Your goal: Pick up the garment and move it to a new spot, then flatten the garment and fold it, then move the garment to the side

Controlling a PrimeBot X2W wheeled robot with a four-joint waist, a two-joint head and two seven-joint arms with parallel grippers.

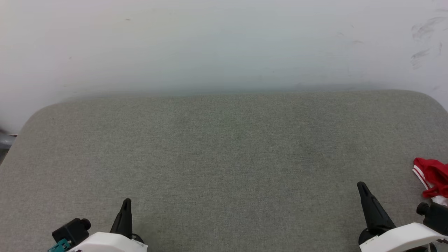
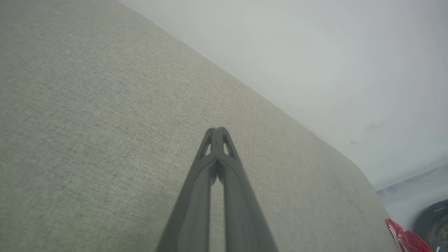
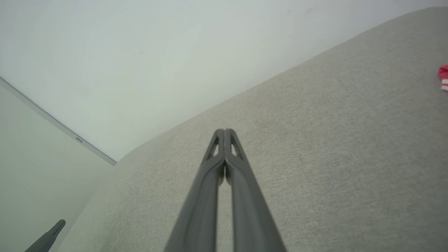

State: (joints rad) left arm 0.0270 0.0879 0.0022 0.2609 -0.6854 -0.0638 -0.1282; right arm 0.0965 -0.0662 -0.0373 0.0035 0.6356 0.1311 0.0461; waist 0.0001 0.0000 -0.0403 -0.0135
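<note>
My left fingers (image 1: 126,204), two long dark tapered prongs, are pressed together into a single point with nothing between them. They rise at the lower left of the head view above a broad tabletop (image 1: 224,147) with rounded corners, covered in grey-green woven cloth. My right fingers (image 1: 363,189) are drawn together the same way, empty, at the lower right, and they lean a little towards the left. Both pairs hang over bare cloth, well apart from each other.

In my left wrist view the left fingers (image 2: 217,134) meet at their tips, with only a thin slit of cloth showing between the shafts lower down. In my right wrist view the right fingers (image 3: 224,134) look just the same, tips touching. The dark tip of my left fingers (image 3: 49,236) pokes in at that view's bottom left corner.

The garment (image 1: 432,176), a red jersey-style shirt with white trim edged by red stripes, lies crumpled at the right edge of the tabletop. It is cut off by the side of the head view, near my right fingers and to their right, clear of them. My left wrist view shows it (image 2: 407,239) at the bottom right, past the tabletop's far corner, beside a dark round thing (image 2: 434,224) I cannot make out. My right wrist view shows a red-and-white scrap of it (image 3: 443,75) at the right edge.

Behind the tabletop stands a pale white wall (image 1: 224,42), with grey scuff marks at its upper right.
</note>
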